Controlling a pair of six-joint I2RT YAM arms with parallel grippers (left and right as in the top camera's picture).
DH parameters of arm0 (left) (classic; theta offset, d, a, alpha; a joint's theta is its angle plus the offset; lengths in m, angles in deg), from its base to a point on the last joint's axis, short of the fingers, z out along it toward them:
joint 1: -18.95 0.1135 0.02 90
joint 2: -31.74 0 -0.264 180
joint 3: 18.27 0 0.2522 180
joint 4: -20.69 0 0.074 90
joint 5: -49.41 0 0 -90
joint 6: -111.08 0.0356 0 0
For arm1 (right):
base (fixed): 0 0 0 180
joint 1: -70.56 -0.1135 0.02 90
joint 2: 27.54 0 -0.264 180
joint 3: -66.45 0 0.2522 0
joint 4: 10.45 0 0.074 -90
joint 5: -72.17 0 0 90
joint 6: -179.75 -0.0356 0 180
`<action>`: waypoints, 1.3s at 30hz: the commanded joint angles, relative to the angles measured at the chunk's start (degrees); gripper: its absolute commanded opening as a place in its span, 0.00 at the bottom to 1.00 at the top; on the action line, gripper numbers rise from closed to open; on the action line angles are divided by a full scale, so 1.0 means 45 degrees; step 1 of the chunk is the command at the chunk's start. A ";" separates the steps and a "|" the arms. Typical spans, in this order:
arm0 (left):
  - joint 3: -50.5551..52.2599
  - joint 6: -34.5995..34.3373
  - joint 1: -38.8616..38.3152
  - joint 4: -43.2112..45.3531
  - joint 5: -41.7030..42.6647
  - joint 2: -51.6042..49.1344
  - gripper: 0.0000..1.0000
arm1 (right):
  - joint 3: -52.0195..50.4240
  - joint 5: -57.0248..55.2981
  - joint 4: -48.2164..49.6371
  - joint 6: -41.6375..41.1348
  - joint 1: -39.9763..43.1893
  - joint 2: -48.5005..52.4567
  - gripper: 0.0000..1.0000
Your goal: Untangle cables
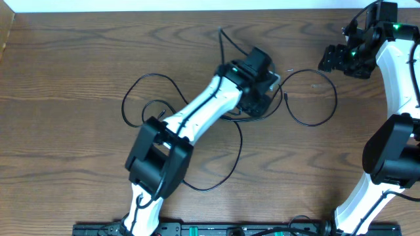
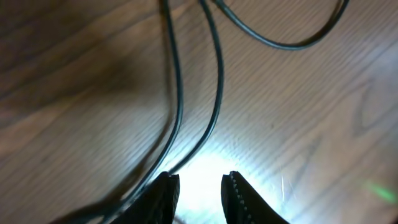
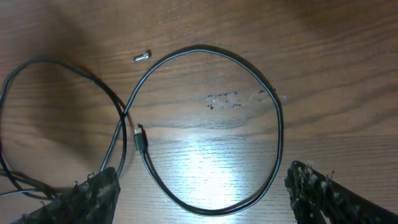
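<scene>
**Item:** black cables (image 2: 220,81), loose on a brown wood-grain table (image 1: 79,52), with two arms over them.

**Near edge:** the bases of both arms. The left arm (image 1: 197,111), white with black joints, reaches diagonally toward the middle of the table. The right arm (image 1: 394,78) rises along the right side.

**Near middle:** slack cable curves lie around the left arm, one wide bend to its left and another sweeping under its forearm toward the near edge.

**Centre:** the left gripper (image 2: 200,186) points down well above the table where the strands gather. Its jaws are parted by a narrow gap with bare, brightly lit wood between them — nothing is grasped. Two strands run side by side toward the tip of one finger (image 2: 165,190); whether they touch it cannot be told.

**Right of centre:** a round loop (image 3: 199,48) lies flat on the table, crossing over itself at one side. A plug end (image 3: 140,140) lies just inside that crossing. A small screw (image 3: 142,56) lies near the loop, outside it.

**Far right:** the right gripper (image 3: 200,177) hangs above the loop — jaws spread wide, released, holding nothing.
</scene>
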 commanded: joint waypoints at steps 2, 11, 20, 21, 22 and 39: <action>0.0087 0.0223 -0.0481 0.0408 -0.1035 -0.0763 0.29 | 0.0180 0.0131 -0.0049 0.0204 -0.0199 -0.0102 0.83; 0.0097 0.0214 -0.1020 0.0835 -0.1064 -0.1656 0.29 | 0.0180 0.0131 -0.0092 0.0204 -0.0199 -0.0102 0.83; 0.0102 0.0204 -0.1020 0.1088 -0.1190 -0.2025 0.34 | 0.0180 0.0131 -0.0097 0.0204 -0.0199 -0.0102 0.83; 0.0102 0.0165 -0.1020 0.1112 -0.1559 -0.2025 0.34 | 0.0180 0.0131 -0.0097 0.0204 -0.0199 -0.0097 0.83; 0.0102 0.0165 -0.1020 0.1146 -0.1938 -0.2025 0.34 | 0.0180 0.0131 -0.0092 0.0204 -0.0199 -0.0102 0.83; 0.1054 -0.0165 -0.1710 0.0913 -0.2584 -0.2025 0.30 | 0.0180 0.0131 -0.0092 0.0204 -0.0199 -0.0102 0.84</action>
